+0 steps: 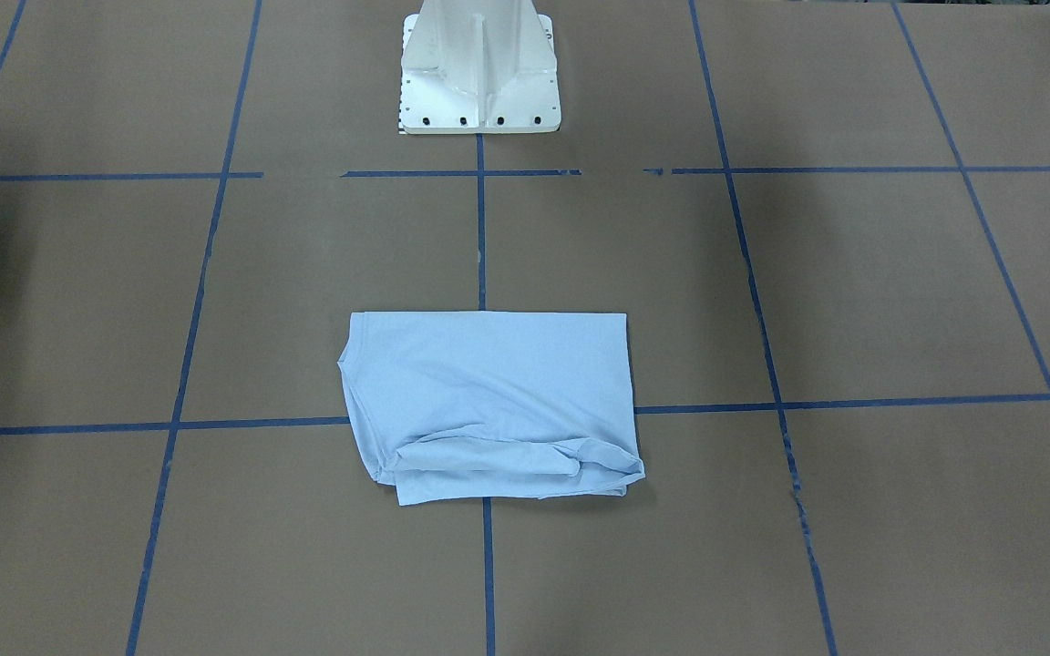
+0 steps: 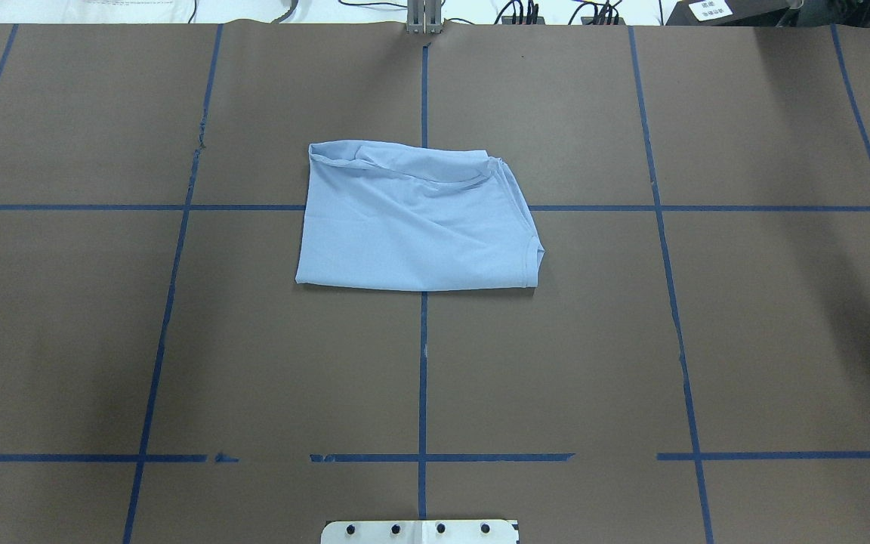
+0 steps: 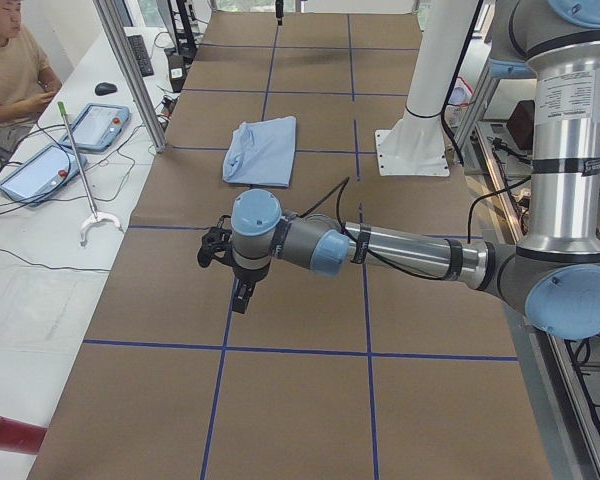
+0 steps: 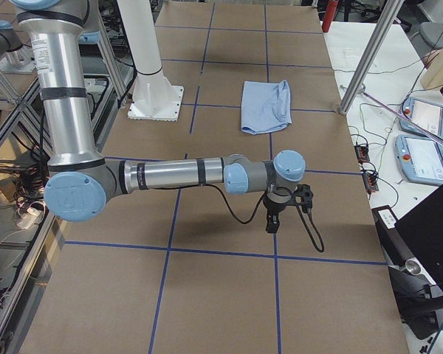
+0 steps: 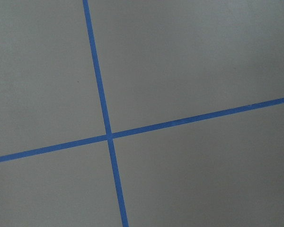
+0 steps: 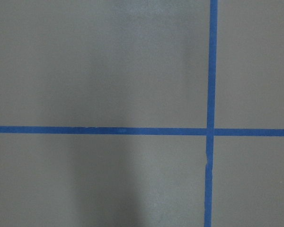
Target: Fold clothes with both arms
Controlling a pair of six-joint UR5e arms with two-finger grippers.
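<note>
Light blue T-shirt [image 2: 416,219] lay folded, well apart from left fingers [image 3: 242,297] and right fingers [image 4: 272,223], both spread wide open; folding seemed finished, arms needed only park.

Brown table [image 2: 782,340] gridded with blue tape [image 2: 422,378], white bench [image 3: 40,290] alongside, aluminium posts [image 3: 130,70].

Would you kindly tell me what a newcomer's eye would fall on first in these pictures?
The light blue T-shirt stands out first, lying folded into a rough rectangle in the middle of the brown table, across its blue tape lines. Next come the left arm and the right arm, each stretched low over bare table near its own end, well apart from the shirt.
</note>
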